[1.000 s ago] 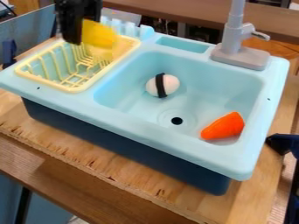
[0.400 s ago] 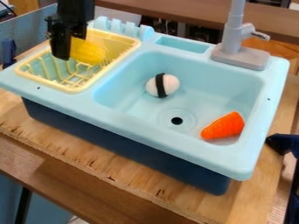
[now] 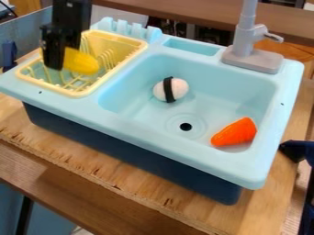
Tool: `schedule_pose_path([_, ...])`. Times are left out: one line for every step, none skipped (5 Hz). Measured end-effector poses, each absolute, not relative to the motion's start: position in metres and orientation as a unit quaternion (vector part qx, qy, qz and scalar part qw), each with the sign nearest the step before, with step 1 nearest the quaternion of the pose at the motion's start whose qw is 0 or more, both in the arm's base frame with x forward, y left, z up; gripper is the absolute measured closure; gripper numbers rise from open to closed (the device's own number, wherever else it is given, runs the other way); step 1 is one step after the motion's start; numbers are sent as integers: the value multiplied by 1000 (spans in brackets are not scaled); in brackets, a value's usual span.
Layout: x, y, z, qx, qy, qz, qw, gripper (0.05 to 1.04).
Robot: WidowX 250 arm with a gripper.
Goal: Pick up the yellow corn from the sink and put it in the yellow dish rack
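The black gripper (image 3: 56, 56) hangs down at the upper left, over the left part of the yellow dish rack (image 3: 76, 93). It is shut on a yellow corn-like toy (image 3: 81, 62), which sticks out to the right of the fingers at the rack. Whether the toy touches the rack's wires cannot be told. In the sink basin (image 3: 217, 73) lie a white egg-shaped toy with a black band (image 3: 178, 87), near the back left, and an orange carrot-like piece (image 3: 235, 132), at the front right.
A grey faucet (image 3: 246, 50) rises from the light blue sink's back edge. Light blue upright prongs (image 3: 122, 28) stand behind the rack. A wooden board (image 3: 86, 158) lies under the sink, and a dark blue object (image 3: 297, 150) sits at the right edge.
The gripper has come down and to the left with the yellow toy, from above the rack's back part to low over its left part. The toys in the basin have not moved.
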State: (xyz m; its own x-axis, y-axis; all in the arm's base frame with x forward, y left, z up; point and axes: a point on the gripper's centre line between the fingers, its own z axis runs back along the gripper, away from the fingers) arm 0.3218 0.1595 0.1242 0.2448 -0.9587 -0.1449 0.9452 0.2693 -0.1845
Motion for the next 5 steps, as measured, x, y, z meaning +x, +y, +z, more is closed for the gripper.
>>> schedule_pose_path([323,154,120,-44,101,-599,793,428])
schedule_pose_path([325,149,119,-54,86,-598,795,147])
schedule_pose_path([327,143,116,-64,67,-604,792,81])
schedule_pose_path([328,142,115,-64,64,-610,788,83])
schedule_pose_path([332,132,147,-14,56,-630,775,83])
